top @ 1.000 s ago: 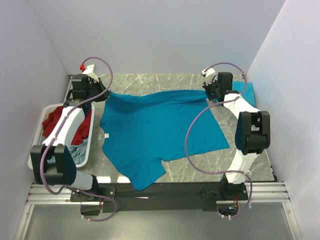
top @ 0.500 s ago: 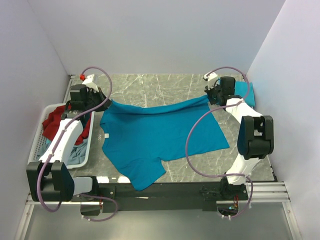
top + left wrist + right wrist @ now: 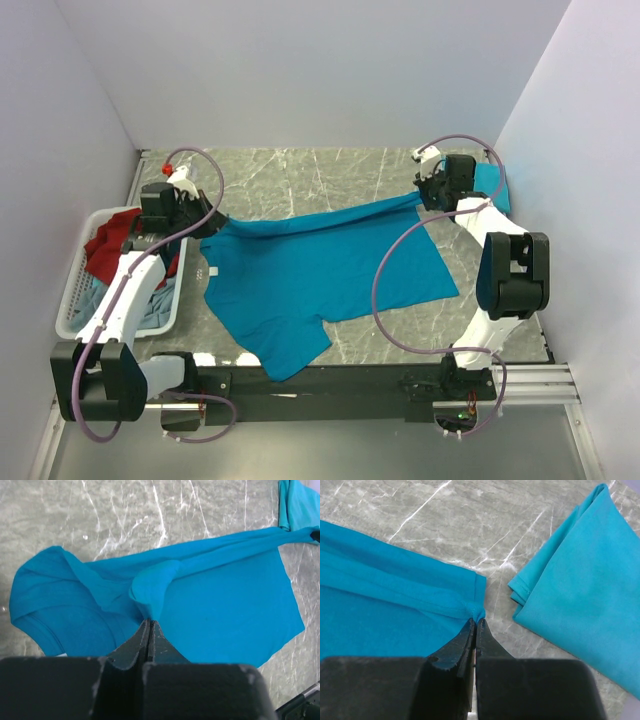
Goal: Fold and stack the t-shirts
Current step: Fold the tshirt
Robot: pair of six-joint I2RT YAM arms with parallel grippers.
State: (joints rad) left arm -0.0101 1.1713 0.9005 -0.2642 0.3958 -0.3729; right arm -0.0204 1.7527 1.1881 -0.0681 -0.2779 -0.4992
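- Far left: a white slatted basket (image 3: 72, 292) sits at the table's edge with a red t-shirt (image 3: 105, 240) heaped at its far end and a pale grey-blue t-shirt (image 3: 150, 312) bunched at its near end
- Left of centre: the left gripper (image 3: 208, 222), jaws pressed together, pinches a gathered fold of a teal t-shirt (image 3: 320, 275) at its far left corner; the wrist view shows the cloth bunched into a knot just above the fingertips (image 3: 142, 639)
- Centre: the teal t-shirt lies spread on the grey marble-patterned table (image 3: 300, 170), its far edge pulled into a raised ridge running between the two grippers and one sleeve reaching toward the near rail; a small white neck label (image 3: 207, 271) shows at its left side, its print too small to read
- Right of centre: the right gripper (image 3: 422, 199), jaws closed tight, nips the shirt's far right corner at the hem, seen close in its wrist view (image 3: 475, 622)
- Far right: a folded teal t-shirt (image 3: 492, 185) lies flat in the table's far right corner, just beside the pinched corner but apart from it
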